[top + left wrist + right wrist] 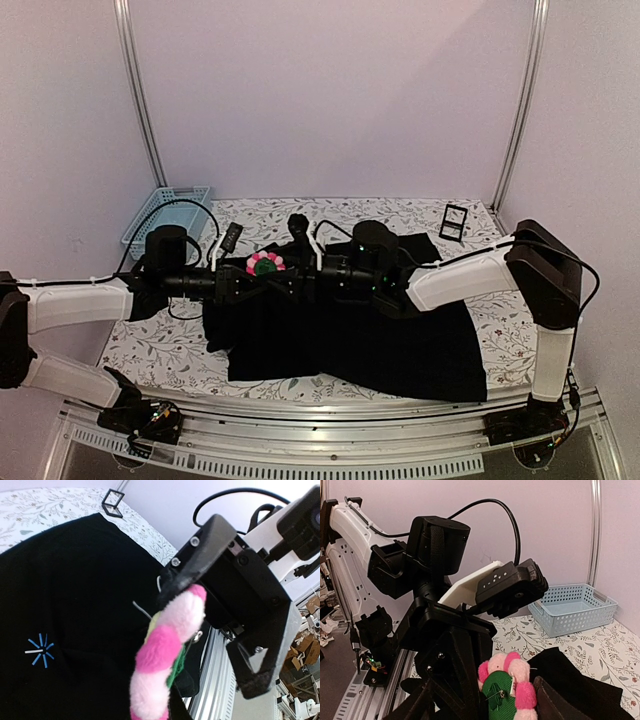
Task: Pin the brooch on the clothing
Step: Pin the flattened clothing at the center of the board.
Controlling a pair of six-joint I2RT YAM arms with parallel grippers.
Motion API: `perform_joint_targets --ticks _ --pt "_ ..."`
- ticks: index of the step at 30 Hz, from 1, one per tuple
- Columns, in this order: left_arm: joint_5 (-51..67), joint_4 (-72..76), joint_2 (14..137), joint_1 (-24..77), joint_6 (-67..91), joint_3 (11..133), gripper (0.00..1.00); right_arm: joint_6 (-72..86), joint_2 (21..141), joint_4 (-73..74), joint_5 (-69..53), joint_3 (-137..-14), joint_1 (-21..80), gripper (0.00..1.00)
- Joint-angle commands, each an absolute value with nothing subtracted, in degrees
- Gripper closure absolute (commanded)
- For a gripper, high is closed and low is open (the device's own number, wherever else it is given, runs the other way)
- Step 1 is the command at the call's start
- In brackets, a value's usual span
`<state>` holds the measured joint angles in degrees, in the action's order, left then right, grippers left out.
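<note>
Above the clothing, over its far left part as the overhead camera shows it, the brooch hangs in the air between the two arms and does not touch the fabric. The left gripper has its fingers pressed together on the pink petal rim. The right gripper faces it with its fingers spread, one on each side of the flower; whether either one brushes the plush I cannot tell. From the right wrist, the green felt back shows with a thin silvery pin lying across it. From the left wrist, the flower is edge-on above the clothing, well apart from the little blue star emblem. The brooch looks light and squashy, so a hard squeeze would likely deform it and tilt the pin. I would judge the petal edge the safer place to hold, since that leaves the backing and the pin free. The pin itself is probably stiff, sharp and fiddly to open. The clothing is limp and would likely bunch or slide under a push, so it is best pinched into a small fold near the chest before the point goes in.
</note>
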<state>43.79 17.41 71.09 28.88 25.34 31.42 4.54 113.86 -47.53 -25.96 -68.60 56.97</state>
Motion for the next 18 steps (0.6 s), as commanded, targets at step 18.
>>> perform_joint_targets --ticks 18 --pt "40.87 23.25 66.05 31.72 20.10 27.68 1.00 21.55 118.66 -57.13 -34.89 -68.76 53.24 0.16"
